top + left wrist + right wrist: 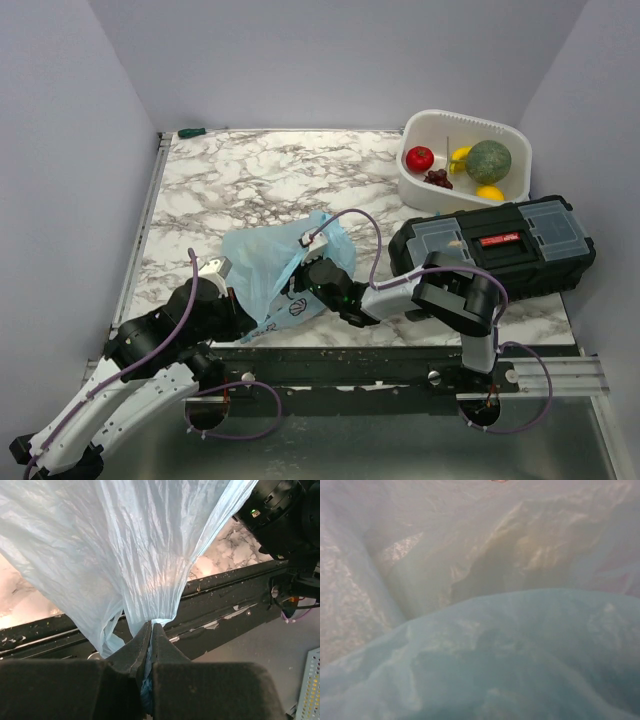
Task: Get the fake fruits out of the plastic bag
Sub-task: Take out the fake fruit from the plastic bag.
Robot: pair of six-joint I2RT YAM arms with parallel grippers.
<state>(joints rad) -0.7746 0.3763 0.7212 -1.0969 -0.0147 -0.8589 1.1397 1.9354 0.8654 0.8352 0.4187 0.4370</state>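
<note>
The left gripper (151, 626), clenched on the plastic bag (125, 555), should hold it tight while the right gripper (312, 268), open or shut I cannot tell, digs inside slowly.

right pincer hidden inside plastic bag (268, 262), its interior blurred

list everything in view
thin light-blue plastic bag: one, blue, table's near centre
white plastic tub: one, white, far right
red fake tomato: one, red, tub's left
yellow fake banana: one, yellow, tub's middle
green fake melon: one, green, tub's right
small fake citrus: one, yellow-orange, tub's front
dark fake grape bunch: one, purple, beside tomato
black plastic toolbox: one, black, right side
small green object: one, green, far left
left gripper: one, black, shut on bag
right arm: one, black, wrist in bag
</note>
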